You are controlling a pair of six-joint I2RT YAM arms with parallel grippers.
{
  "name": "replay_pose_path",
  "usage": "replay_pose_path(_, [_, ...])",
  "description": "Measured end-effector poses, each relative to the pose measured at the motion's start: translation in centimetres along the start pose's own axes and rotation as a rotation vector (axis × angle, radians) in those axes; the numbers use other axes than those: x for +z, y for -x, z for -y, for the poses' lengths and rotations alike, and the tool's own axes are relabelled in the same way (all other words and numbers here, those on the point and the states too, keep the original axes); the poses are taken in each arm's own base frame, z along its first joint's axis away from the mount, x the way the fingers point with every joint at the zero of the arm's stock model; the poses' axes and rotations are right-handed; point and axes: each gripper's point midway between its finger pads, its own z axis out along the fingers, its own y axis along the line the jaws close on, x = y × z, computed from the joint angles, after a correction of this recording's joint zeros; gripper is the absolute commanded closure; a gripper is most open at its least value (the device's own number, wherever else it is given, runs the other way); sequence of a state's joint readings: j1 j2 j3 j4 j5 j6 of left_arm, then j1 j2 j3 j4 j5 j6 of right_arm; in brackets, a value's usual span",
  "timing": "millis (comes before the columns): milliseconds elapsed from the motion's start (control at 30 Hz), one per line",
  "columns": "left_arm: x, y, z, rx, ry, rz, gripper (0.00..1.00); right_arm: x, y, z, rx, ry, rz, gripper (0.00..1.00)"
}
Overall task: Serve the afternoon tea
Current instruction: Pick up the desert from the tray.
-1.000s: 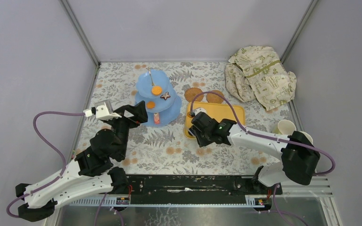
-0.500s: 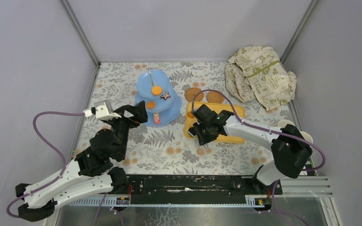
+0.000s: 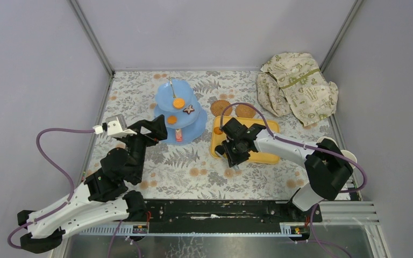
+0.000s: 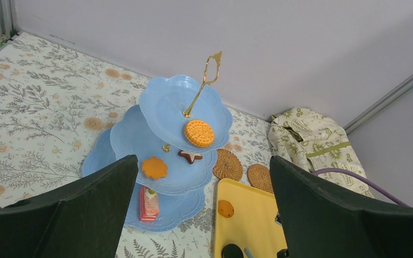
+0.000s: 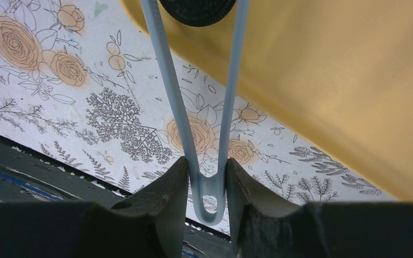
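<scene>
biscuit [image 5: 196, 7] on yellow tray [image 5: 333, 80] sits between tongs [image 5: 176, 107]; my right pincer [image 5: 207, 180] clamps their bend to squeeze; left pincer [image 4: 200, 177] gapes, idle.

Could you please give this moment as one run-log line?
left gripper: open, near light-blue three-tier stand | right gripper: shut on pale grey tongs | tongs astride black round biscuit at yellow rectangular tray

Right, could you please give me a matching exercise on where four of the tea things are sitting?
1 round orange biscuit
2 brown star pastry
3 pink cake slice
4 woven coasters

A bottom tier of the stand
B on the table beside the yellow tray
C top tier
D middle tier

Pairs: 1-C, 2-D, 3-A, 4-B
</scene>
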State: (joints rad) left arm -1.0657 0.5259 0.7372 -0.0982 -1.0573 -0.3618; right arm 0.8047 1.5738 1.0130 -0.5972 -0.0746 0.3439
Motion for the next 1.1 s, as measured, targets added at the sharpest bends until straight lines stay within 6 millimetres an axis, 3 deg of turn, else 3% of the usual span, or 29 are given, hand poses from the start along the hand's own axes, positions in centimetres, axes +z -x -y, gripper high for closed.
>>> replay_pose_path(533, [0.0, -0.01, 0.04, 0.002, -0.003, -0.001, 0.0, -0.44, -0.91, 0.21, 0.012, 0.012, -0.053, 0.63])
replay_pose_path(1100, [-0.05, 0.27, 0.05, -0.007, -0.006, 0.006, 0.0, -0.05, -0.16, 0.17, 0.032, 0.043, -0.091, 0.63])
